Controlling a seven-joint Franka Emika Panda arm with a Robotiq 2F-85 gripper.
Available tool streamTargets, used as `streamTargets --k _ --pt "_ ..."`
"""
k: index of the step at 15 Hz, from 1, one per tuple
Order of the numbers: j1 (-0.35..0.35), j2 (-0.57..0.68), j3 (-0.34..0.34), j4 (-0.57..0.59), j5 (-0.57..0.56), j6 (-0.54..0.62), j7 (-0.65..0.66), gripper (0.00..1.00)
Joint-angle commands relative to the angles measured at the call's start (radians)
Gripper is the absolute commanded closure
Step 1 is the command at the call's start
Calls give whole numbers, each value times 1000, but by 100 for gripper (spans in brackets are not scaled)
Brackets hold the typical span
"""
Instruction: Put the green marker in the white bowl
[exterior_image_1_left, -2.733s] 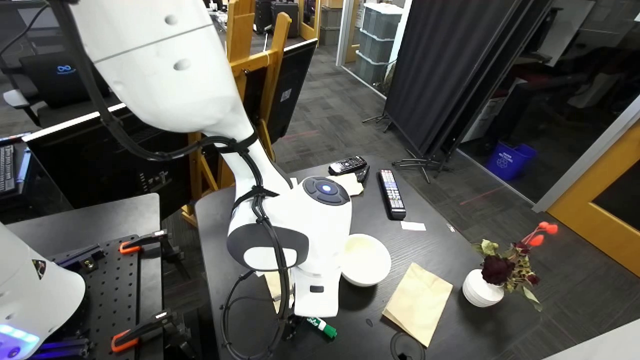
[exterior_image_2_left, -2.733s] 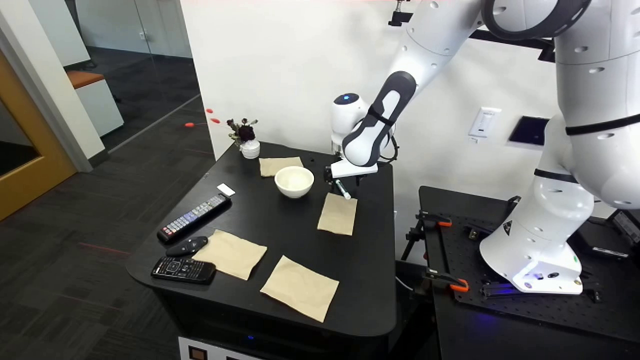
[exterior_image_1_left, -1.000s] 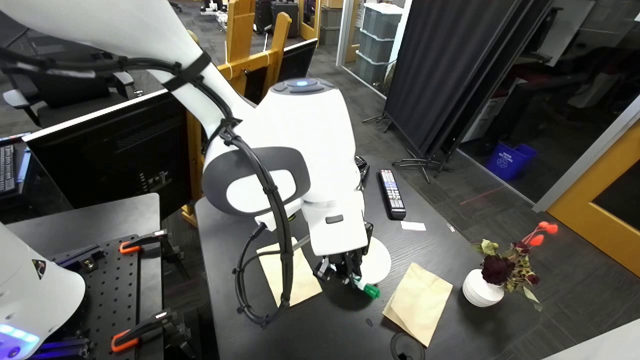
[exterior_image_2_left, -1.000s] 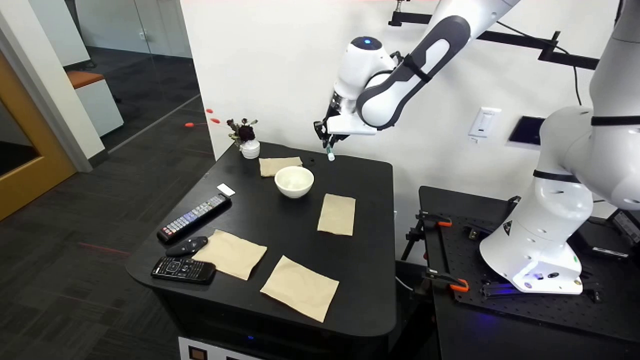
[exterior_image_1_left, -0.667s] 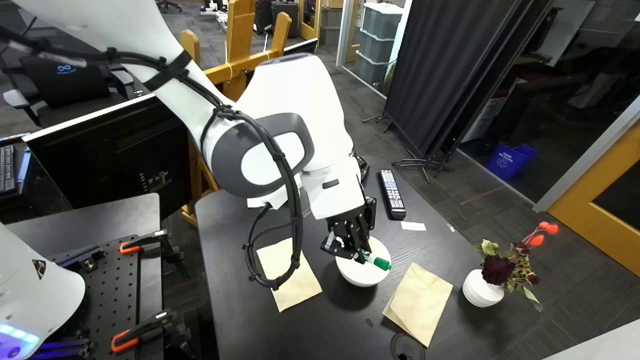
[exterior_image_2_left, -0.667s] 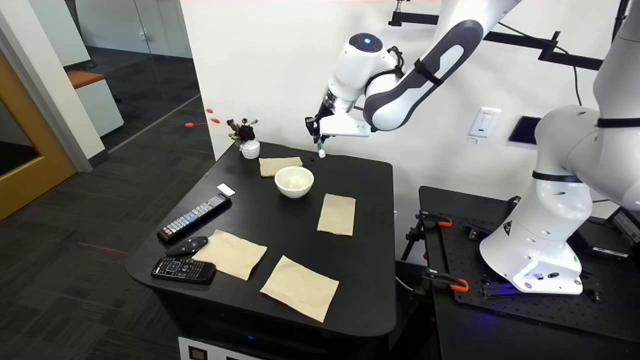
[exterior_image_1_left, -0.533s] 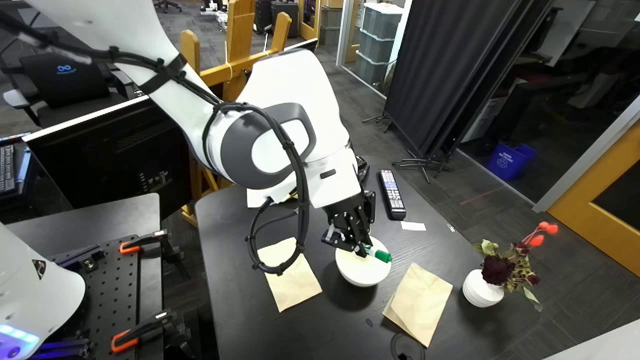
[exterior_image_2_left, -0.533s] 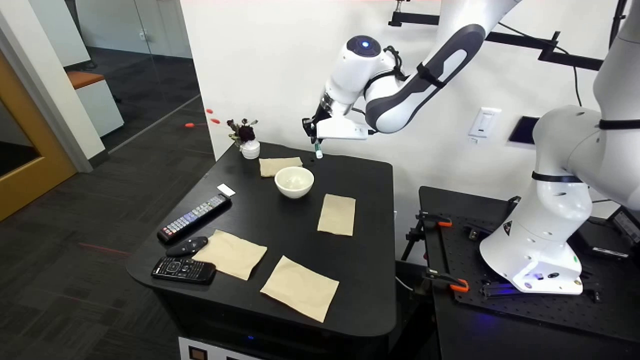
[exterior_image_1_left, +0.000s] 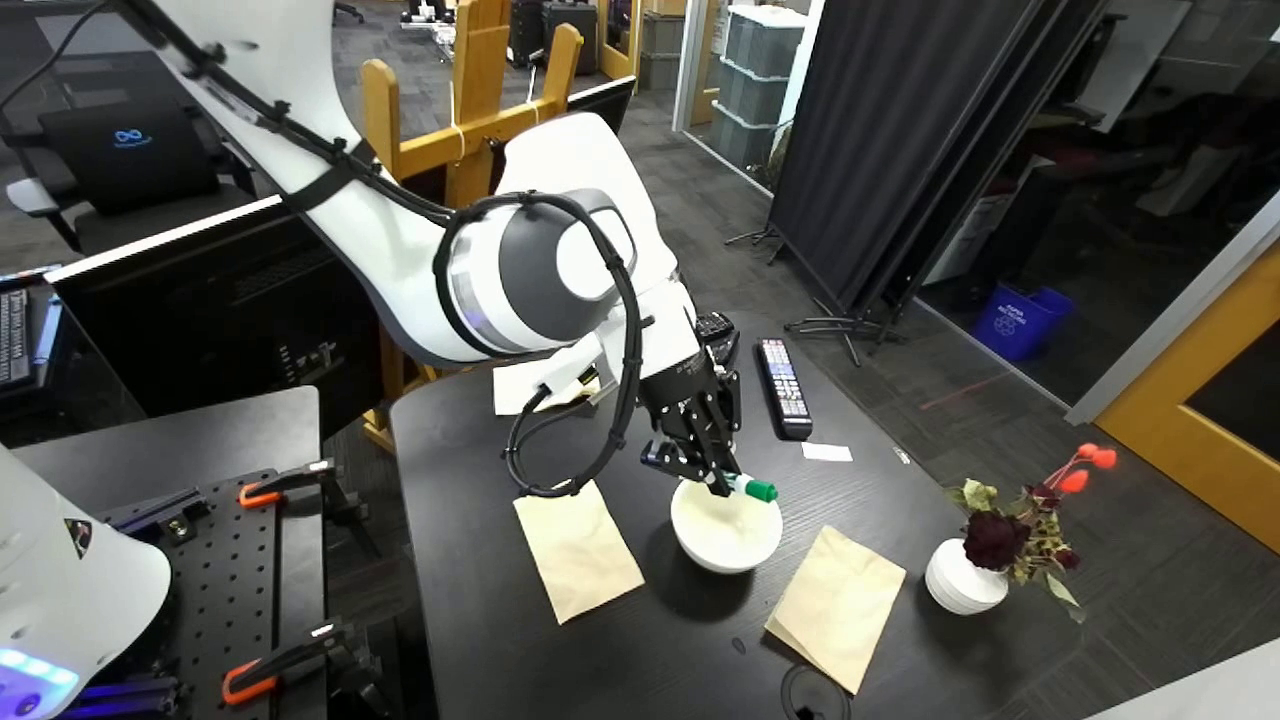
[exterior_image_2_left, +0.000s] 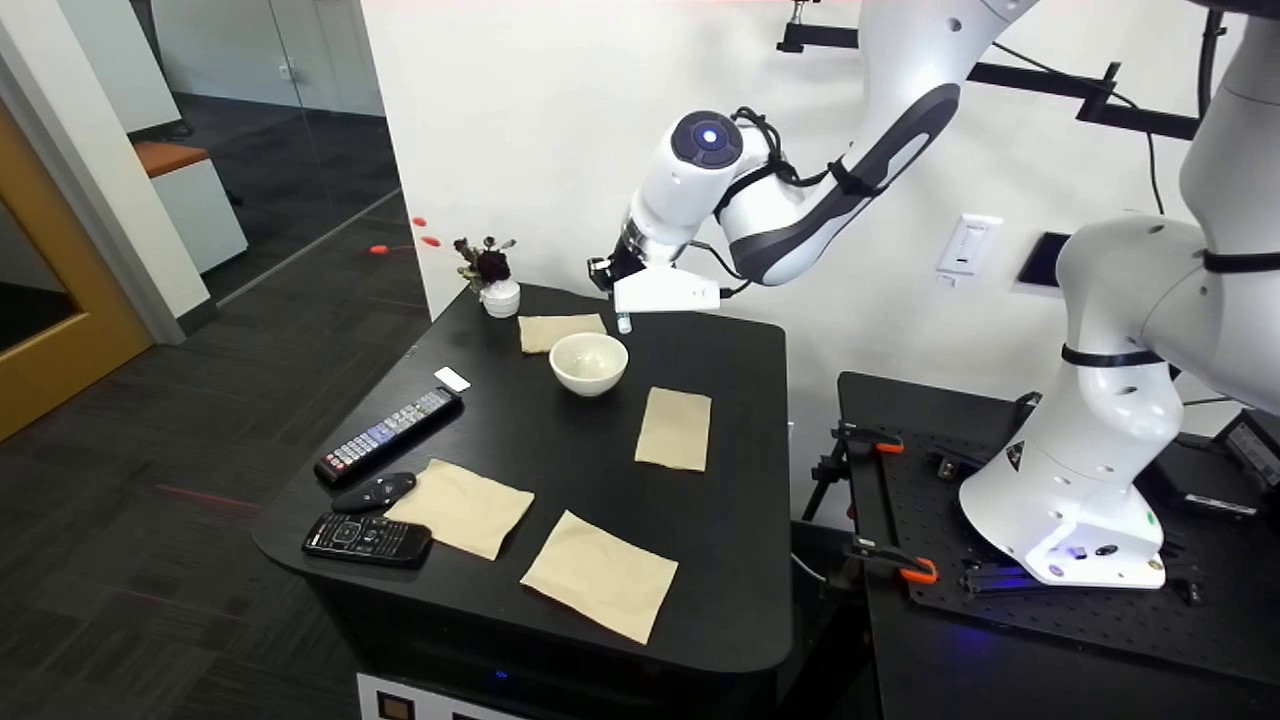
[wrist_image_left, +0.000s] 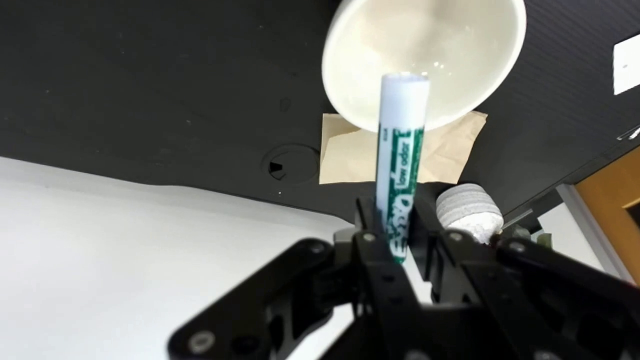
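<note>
The green marker (wrist_image_left: 400, 165) is gripped crosswise near one end, its white end pointing away from my gripper (wrist_image_left: 395, 220) in the wrist view. Both fingers press on its green-and-white label. In an exterior view the marker (exterior_image_1_left: 752, 487) shows a green cap and overlaps the far rim of the white bowl (exterior_image_1_left: 725, 535). Another angle puts the marker's pale end (exterior_image_2_left: 624, 322) above and right of the bowl (exterior_image_2_left: 588, 368), in the air. The bowl (wrist_image_left: 425, 55) looks empty in the wrist view, partly behind the marker's end. My gripper (exterior_image_1_left: 718, 482) tilts down toward it.
A tan paper note (exterior_image_1_left: 838, 608) and a white vase with flowers (exterior_image_1_left: 965, 577) stand beyond the bowl. Another note (exterior_image_1_left: 580, 552) lies on its near side. A long black remote (exterior_image_2_left: 390, 435), a white card (exterior_image_2_left: 452, 379) and smaller remotes (exterior_image_2_left: 367, 540) lie on the table.
The gripper has lifted the marker from low over the table and carried it toward the bowl. In the last half second it has come down and tilted a little, still holding the marker.
</note>
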Motion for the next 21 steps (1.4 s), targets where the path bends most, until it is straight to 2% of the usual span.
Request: streamTargets --k 1,6,14,21 --pt "49 41 -45 10 -79 -40 92 95" --pt "67 110 -72 14 -132 -42 205 95" --pt "93 189 -97 32 -153 -16 426 95" --pt "113 207 -108 50 -147 -19 524 95"
